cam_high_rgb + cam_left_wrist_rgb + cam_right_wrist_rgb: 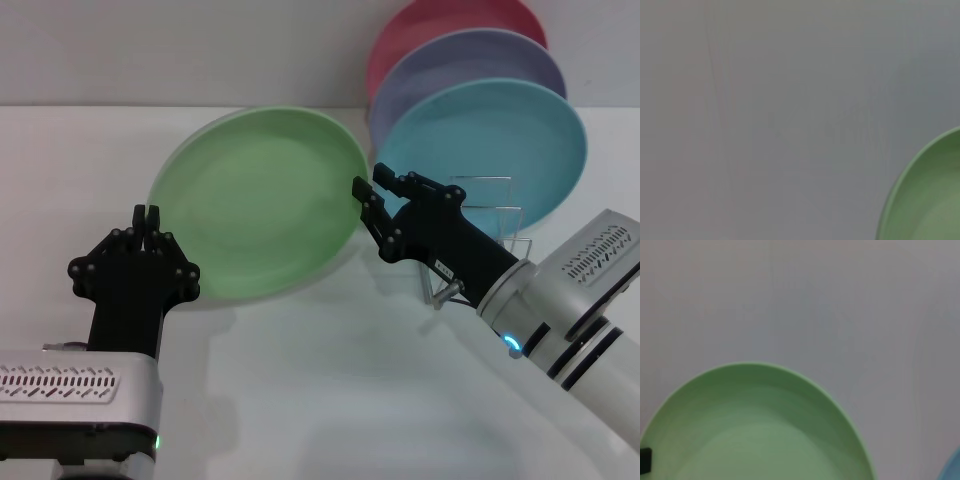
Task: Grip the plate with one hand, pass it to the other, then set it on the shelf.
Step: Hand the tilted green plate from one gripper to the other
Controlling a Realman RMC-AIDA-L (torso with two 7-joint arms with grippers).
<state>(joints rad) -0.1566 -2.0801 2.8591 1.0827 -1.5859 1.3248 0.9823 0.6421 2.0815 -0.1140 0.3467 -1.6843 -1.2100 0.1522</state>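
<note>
Head view is reading bright and even, soft light coming from overhead. The green plate (260,200) is casting a faint shadow onto the white surface (330,380); the right end effector (362,195) is throwing a weak one too. No harsh glare showing. Both wrist views are coming through soft, the plate rim blurring.
</note>
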